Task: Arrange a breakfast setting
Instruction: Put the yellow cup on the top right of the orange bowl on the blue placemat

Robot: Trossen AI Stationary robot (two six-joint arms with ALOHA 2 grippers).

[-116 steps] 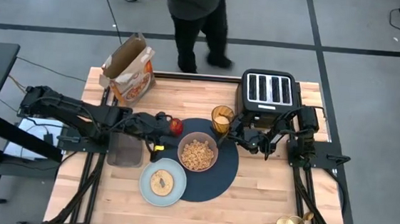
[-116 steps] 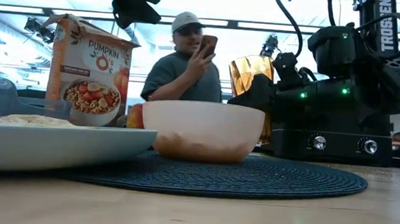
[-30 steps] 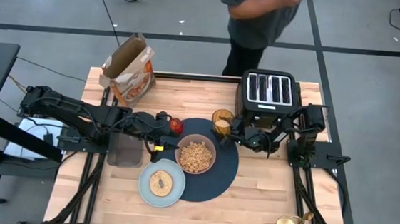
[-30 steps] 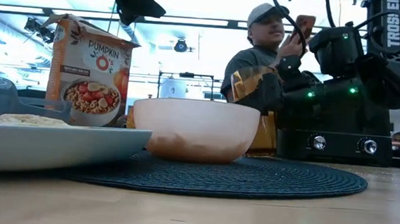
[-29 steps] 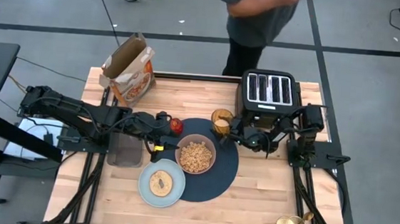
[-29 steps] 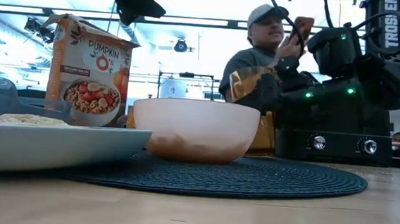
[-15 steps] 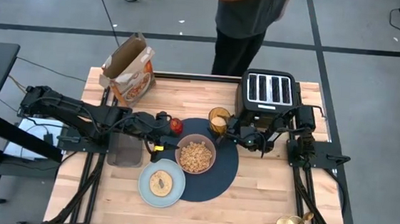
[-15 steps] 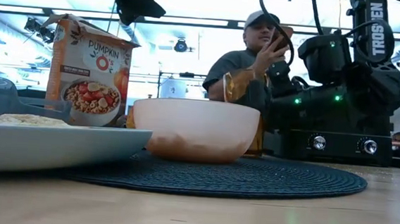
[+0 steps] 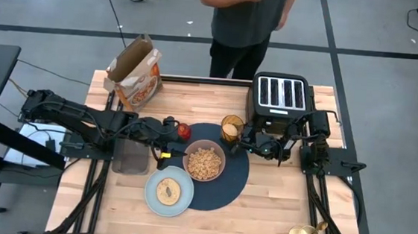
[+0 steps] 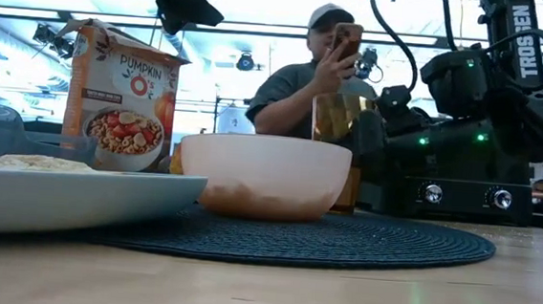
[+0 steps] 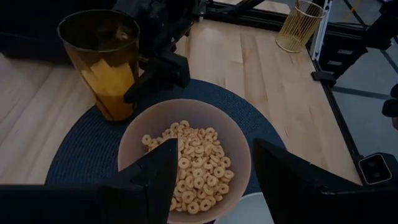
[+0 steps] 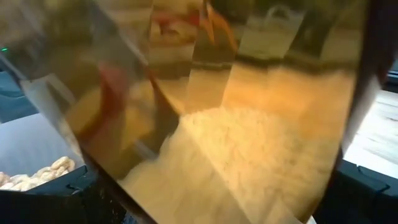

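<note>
The right hand (image 9: 242, 137), its fingers spread wide, flanked the amber glass cup (image 9: 231, 128) standing on the navy placemat's (image 9: 237, 180) far edge near the toaster (image 9: 280, 93), while the left hand (image 9: 170, 138), half apart, hovered by the pink bowl (image 9: 205, 161).

Straight down from overhead, far enough back to catch the whole surface (image 9: 277, 204) with the pink bowl (image 9: 205, 162) near the middle. Low one parked right at surface level, very close to that same bowl (image 10: 265, 176), facing across toward the toaster (image 10: 462, 175) and room. Left wrist angled down, tight on the bowl (image 11: 185, 158), amber cup (image 11: 107, 62) just behind. Right wrist jammed up against the cup (image 12: 211, 106), bowl barely peeking in.
</note>
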